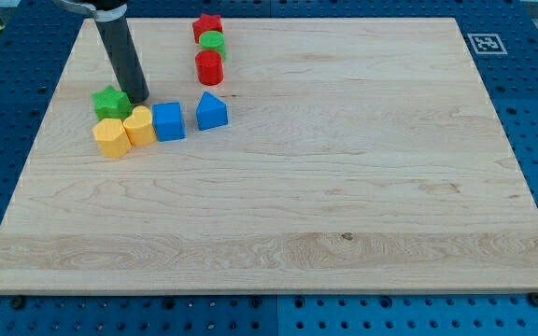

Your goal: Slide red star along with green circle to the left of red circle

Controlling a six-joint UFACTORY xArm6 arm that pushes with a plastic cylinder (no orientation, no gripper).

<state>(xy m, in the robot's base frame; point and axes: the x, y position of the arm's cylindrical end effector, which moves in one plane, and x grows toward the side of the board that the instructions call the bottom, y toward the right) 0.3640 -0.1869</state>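
The red star (207, 27) lies near the view's top edge of the board, with the green circle (212, 43) touching it just below. The red circle (209, 67) stands right below the green circle, so the three form a short column. My tip (139, 97) is down on the board well to the left of that column, just right of a green star (110, 101) and just above a yellow block (140, 125). It touches none of the three task blocks.
A cluster lies below my tip: a yellow hexagon (111, 137), the yellow block, a blue cube (168, 121) and a blue wedge-shaped block (212, 111). The wooden board (344, 187) sits on a blue perforated table. A marker tag (483, 43) is at the top right corner.
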